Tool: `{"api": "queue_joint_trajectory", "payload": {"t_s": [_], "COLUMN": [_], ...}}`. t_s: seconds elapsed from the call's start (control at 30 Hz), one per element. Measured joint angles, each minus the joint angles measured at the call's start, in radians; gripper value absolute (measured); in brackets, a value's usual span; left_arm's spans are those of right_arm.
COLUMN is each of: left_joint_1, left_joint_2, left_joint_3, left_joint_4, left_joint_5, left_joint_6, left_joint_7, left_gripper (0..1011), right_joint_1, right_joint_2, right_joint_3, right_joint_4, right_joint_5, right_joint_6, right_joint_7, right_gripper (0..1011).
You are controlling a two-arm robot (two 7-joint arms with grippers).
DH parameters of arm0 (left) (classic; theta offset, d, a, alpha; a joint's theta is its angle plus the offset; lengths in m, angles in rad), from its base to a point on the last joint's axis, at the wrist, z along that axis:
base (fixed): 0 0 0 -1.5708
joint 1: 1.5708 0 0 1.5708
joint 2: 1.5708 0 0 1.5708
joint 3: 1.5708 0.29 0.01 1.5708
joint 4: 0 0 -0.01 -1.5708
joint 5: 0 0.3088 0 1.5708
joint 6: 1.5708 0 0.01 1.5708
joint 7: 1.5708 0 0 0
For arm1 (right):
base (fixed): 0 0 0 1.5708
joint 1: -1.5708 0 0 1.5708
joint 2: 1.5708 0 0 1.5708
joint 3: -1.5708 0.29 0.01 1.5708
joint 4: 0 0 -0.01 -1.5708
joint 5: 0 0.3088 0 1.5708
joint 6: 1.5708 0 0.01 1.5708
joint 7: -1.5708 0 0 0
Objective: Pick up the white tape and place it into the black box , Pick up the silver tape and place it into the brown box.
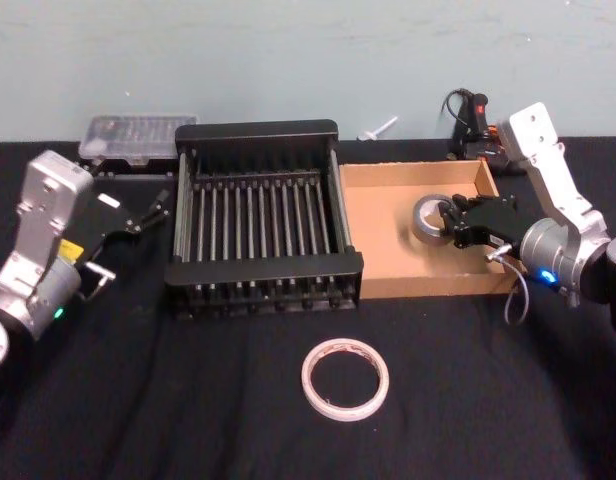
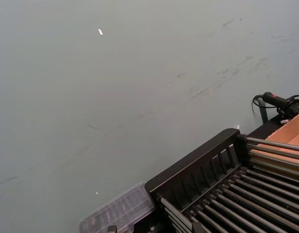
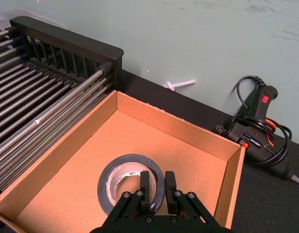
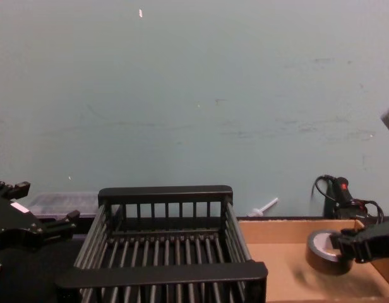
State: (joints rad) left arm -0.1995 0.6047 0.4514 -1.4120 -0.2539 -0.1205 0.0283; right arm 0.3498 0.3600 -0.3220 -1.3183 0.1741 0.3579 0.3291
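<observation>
We see the right end effector (image 1: 456, 222) reaching over the brown box (image 1: 388, 255), and its fingers (image 3: 145, 187) are closed narrow on the rim of the silver tape (image 1: 429, 220). One finger goes into the core hole and the other one stays on the outer side of the roll. From the chest view the silver tape (image 4: 325, 252) stands tilted, and its lower edge is near the cardboard floor of the brown box (image 4: 283, 265); we cannot tell if it touches the floor. In the right wrist view the roll (image 3: 131, 187) is inside the brown box (image 3: 178, 145), closer to the right wall than to the black box (image 3: 52, 73).

The left end effector (image 1: 138, 215) hangs on the left side of the black box (image 1: 263, 215), apart from it, and its fingers are spread wide with nothing between them. In the chest view the left end effector (image 4: 36, 221) is also left of the black box (image 4: 166, 252).

The white tape (image 1: 345, 378) lies flat on the black surface (image 1: 168, 400), in front of the black box and well apart from both arms. The black box has no roll inside.

Behind the boxes, a clear plastic case (image 1: 138, 135) stands at the left, a black glue gun (image 3: 258, 124) with its cable lies behind the brown box, and a small white piece (image 3: 178, 84) lies near the wall.
</observation>
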Motion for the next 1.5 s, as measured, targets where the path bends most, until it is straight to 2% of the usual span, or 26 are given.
{"api": "queue_joint_trajectory", "payload": {"t_s": [0.1, 0.23, 0.67, 0.7, 0.73, 1.03, 1.5], "left_joint_1": [0.000, 0.000, 0.000, 0.000, 0.000, 0.000, 0.000], "left_joint_2": [0.000, 0.000, 0.000, 0.000, 0.000, 0.000, 0.000], "left_joint_3": [0.000, 0.000, 0.000, 0.000, 0.000, 0.000, 0.000], "left_joint_4": [0.000, 0.000, 0.000, 0.000, 0.000, 0.000, 0.000], "left_joint_5": [0.000, 0.000, 0.000, 0.000, 0.000, 0.000, 0.000], "left_joint_6": [0.000, 0.000, 0.000, 0.000, 0.000, 0.000, 0.000], "left_joint_7": [0.000, 0.000, 0.000, 0.000, 0.000, 0.000, 0.000], "left_gripper": [1001, 1002, 1002, 1001, 1001, 1001, 1001], "right_joint_1": [0.000, 0.000, -0.001, -0.001, -0.002, -0.002, -0.002], "right_joint_2": [0.001, 0.001, 0.002, 0.002, 0.002, 0.002, 0.002], "right_joint_3": [0.000, 0.001, 0.002, 0.002, 0.002, 0.002, 0.002], "right_joint_4": [-0.001, -0.002, -0.004, -0.004, -0.005, -0.005, -0.005], "right_joint_5": [0.001, 0.002, 0.004, 0.004, 0.004, 0.005, 0.006], "right_joint_6": [0.000, 0.000, 0.000, 0.000, 0.000, 0.001, 0.002], "right_joint_7": [0.000, 0.000, 0.001, 0.001, 0.001, 0.002, 0.002], "right_gripper": [198, 293, 729, 729, 787, 1002, 1002]}}
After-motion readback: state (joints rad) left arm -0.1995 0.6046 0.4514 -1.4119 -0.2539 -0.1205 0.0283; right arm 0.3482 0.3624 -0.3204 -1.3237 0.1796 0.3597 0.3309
